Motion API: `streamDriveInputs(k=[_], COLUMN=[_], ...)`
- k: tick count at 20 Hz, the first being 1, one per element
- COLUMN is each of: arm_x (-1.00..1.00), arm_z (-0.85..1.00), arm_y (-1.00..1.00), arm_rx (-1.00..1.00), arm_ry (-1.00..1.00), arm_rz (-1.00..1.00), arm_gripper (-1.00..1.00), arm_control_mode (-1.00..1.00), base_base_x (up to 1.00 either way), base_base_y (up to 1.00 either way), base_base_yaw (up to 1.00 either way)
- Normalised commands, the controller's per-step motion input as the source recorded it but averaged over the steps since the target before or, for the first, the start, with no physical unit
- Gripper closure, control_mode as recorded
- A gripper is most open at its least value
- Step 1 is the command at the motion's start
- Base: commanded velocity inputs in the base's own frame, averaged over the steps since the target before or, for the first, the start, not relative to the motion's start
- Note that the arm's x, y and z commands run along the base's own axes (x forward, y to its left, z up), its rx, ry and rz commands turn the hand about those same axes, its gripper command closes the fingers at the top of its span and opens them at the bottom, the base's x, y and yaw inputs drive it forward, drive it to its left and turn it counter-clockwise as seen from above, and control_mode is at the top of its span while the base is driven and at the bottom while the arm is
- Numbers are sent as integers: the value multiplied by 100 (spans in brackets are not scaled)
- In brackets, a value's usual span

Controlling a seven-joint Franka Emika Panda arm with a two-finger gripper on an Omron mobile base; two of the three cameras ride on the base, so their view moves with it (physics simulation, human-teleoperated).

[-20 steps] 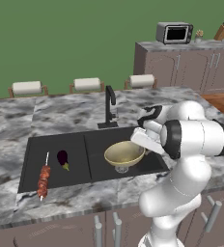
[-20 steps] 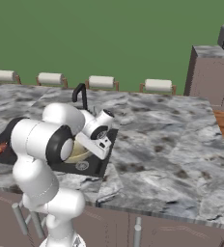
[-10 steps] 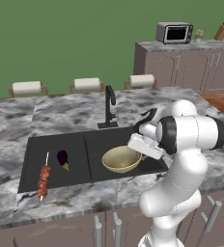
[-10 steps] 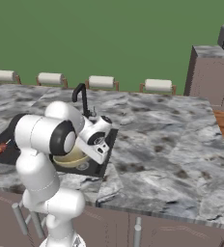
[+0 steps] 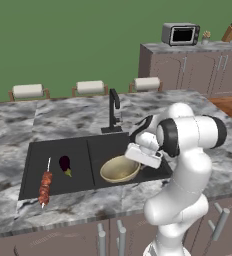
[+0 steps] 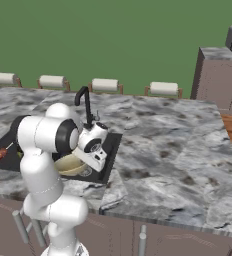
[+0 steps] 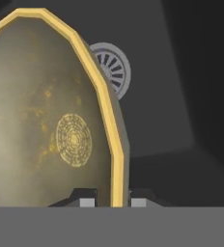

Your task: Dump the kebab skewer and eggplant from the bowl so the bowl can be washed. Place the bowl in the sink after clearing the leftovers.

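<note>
Two basins make up the black sink (image 5: 58, 150), set in the grey marble bench (image 5: 18, 125), black faucet (image 5: 113, 107) behind the divider. White arm bends down over the right basin. Bowl (image 5: 119, 169) sits low in the right basin, mouth up and slightly tilted, near the front wall; inside looks empty, olive with a pale rim. In the hand view the bowl (image 7: 51, 120) stands on edge across the left of the picture, round drain (image 7: 111, 67) behind its rim. End effector (image 7: 112, 198) is clamped on the bowl rim, one finger (image 7: 87, 200) inside the rim, the other outside. From the right base view the end effector (image 6: 83, 167) is at the bowl's right edge, bowl (image 6: 68, 165) partly hidden by the arm. Skewer (image 5: 45, 184) lies in the left basin, lengthwise toward the front, its tip over the front edge. Eggplant (image 5: 64, 163) lies just beside it to the right, also in the left basin, apart from the bowl. Four stool tops (image 5: 90, 87) line the far bench edge. Microwave (image 5: 180, 34) on the far cabinet.
</note>
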Motion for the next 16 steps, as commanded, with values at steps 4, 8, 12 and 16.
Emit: streamDriveInputs(k=[4,8,12,16], arm_x=[0,1,0,0], arm_z=[-52,-46,-35,-16], arm_y=[16,13,4,0], arm_rx=[-10,-12,-8,-1], arm_ry=[0,0,0,0], arm_rz=[0,0,0,0], arm_gripper=[100,100,100,100], arm_control_mode=[-100,-100,-100,-100], base_base_x=[0,0,0,0], base_base_y=[0,0,0,0], base_base_yaw=[0,0,0,0])
